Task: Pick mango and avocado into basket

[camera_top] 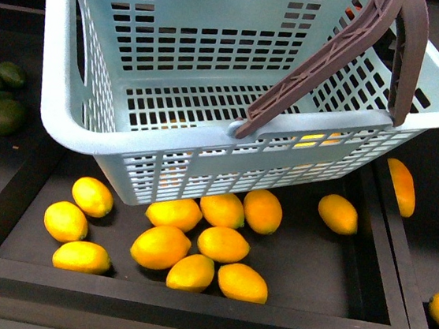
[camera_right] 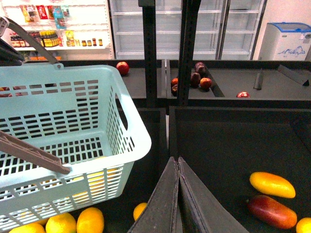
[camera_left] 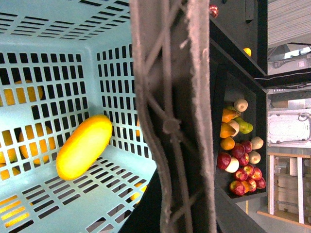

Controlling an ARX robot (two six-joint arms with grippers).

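Note:
The light teal basket (camera_top: 151,137) hangs tilted above a tray of lemons. My left gripper is shut on its brown-grey handle (camera_left: 170,121), which fills the left wrist view and hides the fingers. A yellow-orange mango (camera_left: 83,146) lies inside the basket against the slotted wall. Dark green avocados (camera_top: 3,116) rest in the bin at the far left. Another mango (camera_top: 401,187) lies in the bin to the right, below the basket's corner. My right gripper (camera_right: 177,161) is shut with nothing in it, over a dark tray beside the basket (camera_right: 131,141), with a yellow mango (camera_right: 272,184) and a reddish one (camera_right: 272,211) nearby.
Several lemons (camera_top: 222,244) fill the black tray under the basket, bounded by raised black dividers (camera_top: 396,248). Apples and pears (camera_left: 240,165) sit in a bin past the handle. Red apples (camera_right: 122,67) lie on the rear shelf, behind upright black posts (camera_right: 148,58).

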